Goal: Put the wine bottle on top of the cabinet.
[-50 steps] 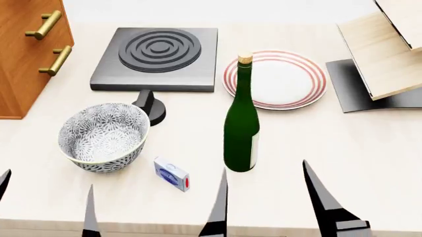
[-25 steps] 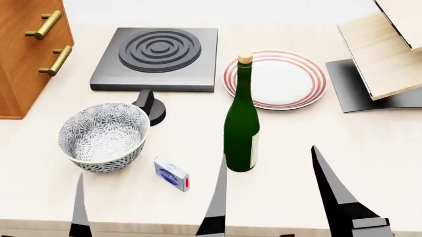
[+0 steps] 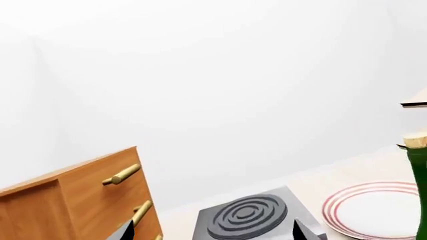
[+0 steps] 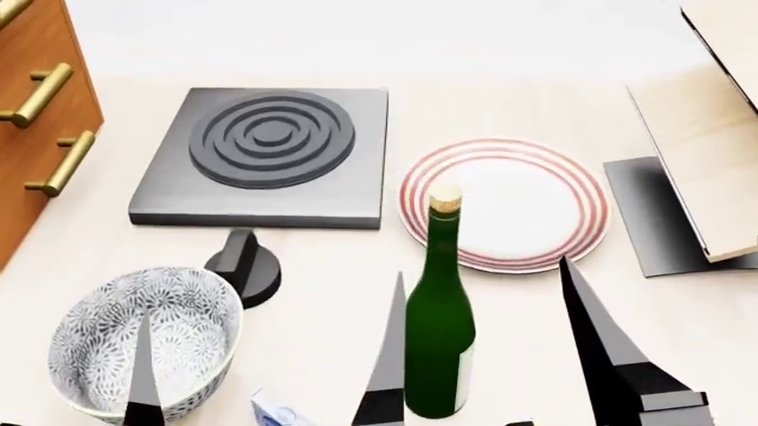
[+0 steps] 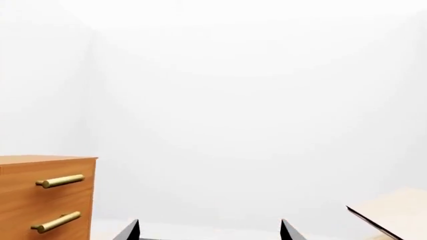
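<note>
The wine bottle [image 4: 438,342], dark green with a tan cork, stands upright on the pale counter in front of the striped plate. In the head view it shows between the two spread fingers of my right gripper [image 4: 482,267], which is open and holds nothing. The right wrist view [image 5: 209,230] does not show the bottle. My left gripper [image 3: 213,230] is open and empty. Only one of its fingers [image 4: 142,373] shows in the head view, over the bowl. The bottle's neck shows at the left wrist view's edge [image 3: 419,190]. The orange-brown cabinet [image 4: 35,115] with brass handles stands at far left and shows in both wrist views [image 3: 80,200] [image 5: 47,195].
A dark hob plate [image 4: 261,151] with a black knob [image 4: 243,266] lies behind the bottle to the left. A red-ringed plate [image 4: 503,200] lies behind the bottle. A patterned bowl [image 4: 71,355] and a small blue-white box [image 4: 279,410] are at front left. A pale rack [image 4: 711,169] on a dark base [image 4: 658,222] is at right.
The whole scene has shifted down and nearer in the head view. The bottle now shows further down between my right gripper's fingers in that view. One left finger has left the view.
</note>
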